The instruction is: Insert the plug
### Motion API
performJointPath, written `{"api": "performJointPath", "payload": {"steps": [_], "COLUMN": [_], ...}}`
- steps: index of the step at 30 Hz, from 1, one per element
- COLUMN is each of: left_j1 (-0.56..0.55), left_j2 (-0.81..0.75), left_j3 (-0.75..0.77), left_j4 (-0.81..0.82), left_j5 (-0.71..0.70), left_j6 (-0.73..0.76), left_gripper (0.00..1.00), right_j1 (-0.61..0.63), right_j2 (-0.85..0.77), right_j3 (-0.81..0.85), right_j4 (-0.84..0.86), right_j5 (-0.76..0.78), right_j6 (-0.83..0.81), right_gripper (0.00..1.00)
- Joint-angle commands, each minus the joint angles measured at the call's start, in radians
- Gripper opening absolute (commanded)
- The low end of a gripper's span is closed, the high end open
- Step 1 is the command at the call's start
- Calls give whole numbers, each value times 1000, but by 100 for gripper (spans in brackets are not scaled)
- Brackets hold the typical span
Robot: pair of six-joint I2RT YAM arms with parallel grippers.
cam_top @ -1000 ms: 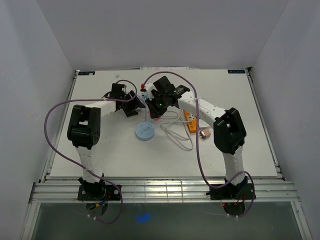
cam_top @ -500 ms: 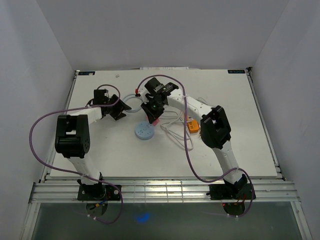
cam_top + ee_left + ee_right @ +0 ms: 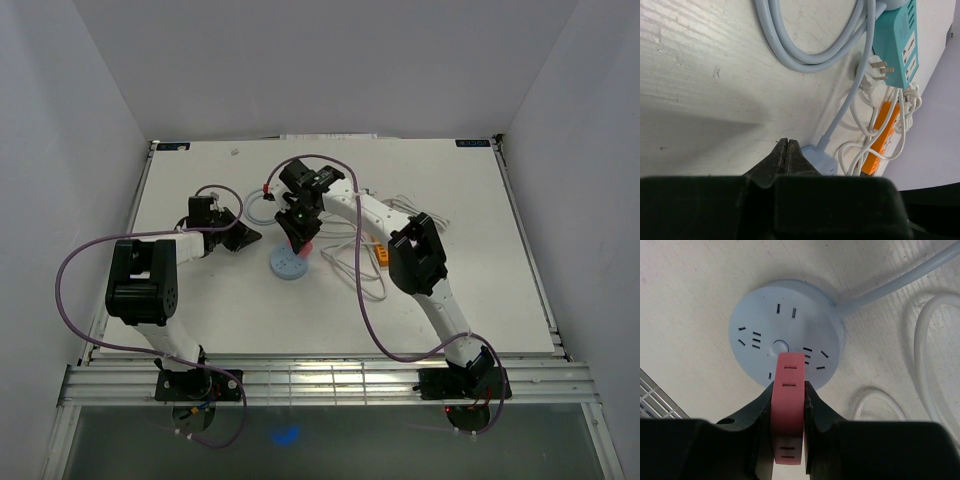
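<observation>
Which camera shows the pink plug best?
The right wrist view: the pink plug fills the middle, clamped in the right end effector over the round blue socket. The top view shows a tiny pink speck; the left wrist view shows none.

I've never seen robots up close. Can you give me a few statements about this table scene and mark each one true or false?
1. The right gripper is clamped on a pink plug. True.
2. The pink plug sits in the orange power strip. False: it is held at the round socket, apart from the orange strip.
3. The left gripper is shut with nothing between its fingers. True.
4. The round socket is red. False: it is light blue.
5. A teal power strip lies on the table. True.
</observation>
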Motion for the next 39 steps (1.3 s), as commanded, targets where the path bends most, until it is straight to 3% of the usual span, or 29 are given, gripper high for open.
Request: {"api": "performJointPath", "payload": {"steps": [1, 39], "left_j1": [-3, -86], "left_j2": [-43, -11], "left_j3": [-18, -10], "left_j4": [74, 131], "left_j5": [19, 7], "left_j6": [3, 80], "left_gripper": [0, 0], "right_j1": [2, -6], "right_j2": [17, 110], "right_j3": [47, 137], "right_j4": [-43, -118], "right_j5": [-11, 93], "right_j6": [15, 61], "right_gripper": [8, 8]}}
